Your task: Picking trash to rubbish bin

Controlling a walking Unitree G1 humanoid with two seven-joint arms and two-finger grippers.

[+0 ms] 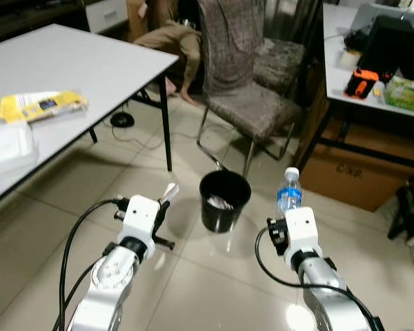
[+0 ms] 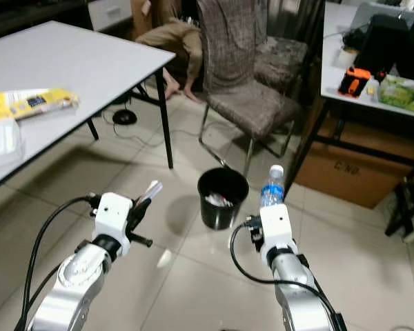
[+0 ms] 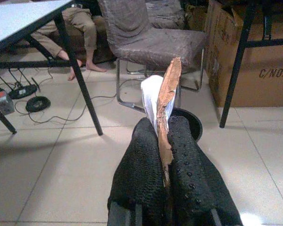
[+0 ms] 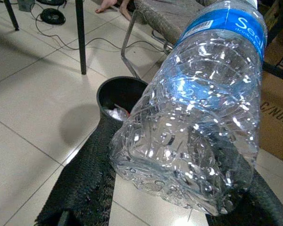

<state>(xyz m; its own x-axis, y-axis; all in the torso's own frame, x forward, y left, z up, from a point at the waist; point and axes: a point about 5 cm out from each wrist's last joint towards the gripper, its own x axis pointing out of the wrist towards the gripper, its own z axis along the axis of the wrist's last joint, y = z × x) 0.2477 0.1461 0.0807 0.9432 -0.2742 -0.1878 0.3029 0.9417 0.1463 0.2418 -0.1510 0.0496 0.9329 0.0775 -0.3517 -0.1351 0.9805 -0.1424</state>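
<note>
Above the tiled floor, flanking the black bin, our left gripper pinches a torn wrapper scrap; our right gripper clasps a blue-labelled water bottle, lettering "Se…".

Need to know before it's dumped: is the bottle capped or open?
Capped. The plastic bottle, upright in the right claw, has a white cap on its neck. The black bin stands just ahead.

Tiled floor carries a black rubbish bin with trash inside, ahead of and between the left gripper and right gripper. Chair and cardboard box stand beyond. Cables lie under the white worktop.
</note>
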